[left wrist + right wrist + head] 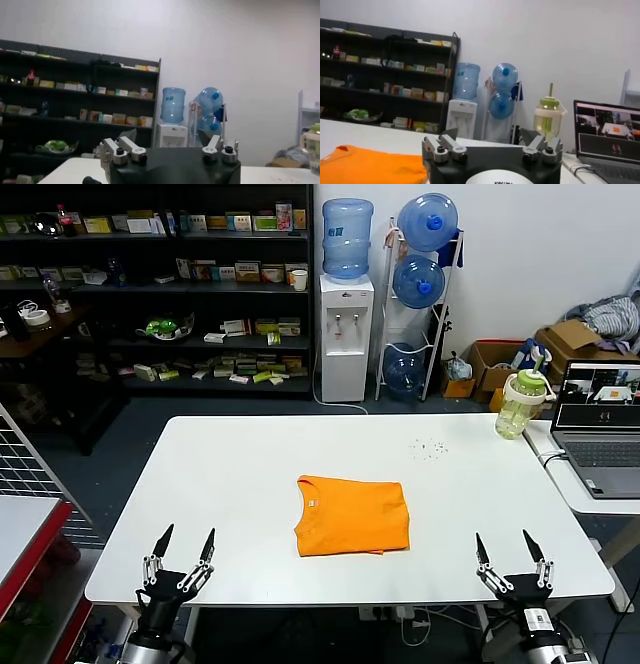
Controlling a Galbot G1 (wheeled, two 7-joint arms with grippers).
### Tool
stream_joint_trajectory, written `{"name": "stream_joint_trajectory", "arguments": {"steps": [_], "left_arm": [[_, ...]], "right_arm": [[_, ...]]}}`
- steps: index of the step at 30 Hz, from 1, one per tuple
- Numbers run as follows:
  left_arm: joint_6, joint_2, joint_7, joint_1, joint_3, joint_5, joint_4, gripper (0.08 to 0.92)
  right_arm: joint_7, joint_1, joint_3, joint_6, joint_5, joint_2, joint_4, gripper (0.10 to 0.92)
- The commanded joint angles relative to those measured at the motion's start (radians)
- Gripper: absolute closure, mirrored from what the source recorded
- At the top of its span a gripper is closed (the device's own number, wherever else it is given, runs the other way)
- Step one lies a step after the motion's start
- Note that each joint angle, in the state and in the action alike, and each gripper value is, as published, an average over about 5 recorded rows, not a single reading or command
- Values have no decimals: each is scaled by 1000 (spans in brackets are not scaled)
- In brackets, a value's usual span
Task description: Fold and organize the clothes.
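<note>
Claws are being held at the near edge of the tabletop (240,454), one at each front corner, both with fingers spread apart and nothing between them. The left claw (185,544) is being kept at the near left corner with its two dark pointed fingers aimed away from the robot; the right claw (508,549) is being kept the same way at the near right corner. Neither is touching the orange T-shirt (352,515), which is being left folded into a flat, roughly square shape in the middle of the white tabletop, collar toward the far left of the fold, well apart from both claws. In the right wrist view the shirt (370,165) is being shown as an orange patch beside that claw (491,138).

Farther out, a green-lidded bottle (521,404) and an open laptop (600,434) are being kept at the right side. Behind the tabletop a water dispenser (345,314), a rack of blue water jugs (420,284) and dark shelves (150,294) of boxes are being shown against the wall.
</note>
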Motion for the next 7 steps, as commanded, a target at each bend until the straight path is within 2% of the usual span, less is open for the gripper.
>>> {"name": "stream_joint_trajectory", "arguments": {"steps": [1,7], "left_arm": [[-22,-27,11,13,-18,19,4,177],[-24,-31,12,9,-17,16,2,177]], "right_arm": [[-10,8,12,54,-24,63,-22,203],[-15,10,21,68,-20,79,-29,203]]}}
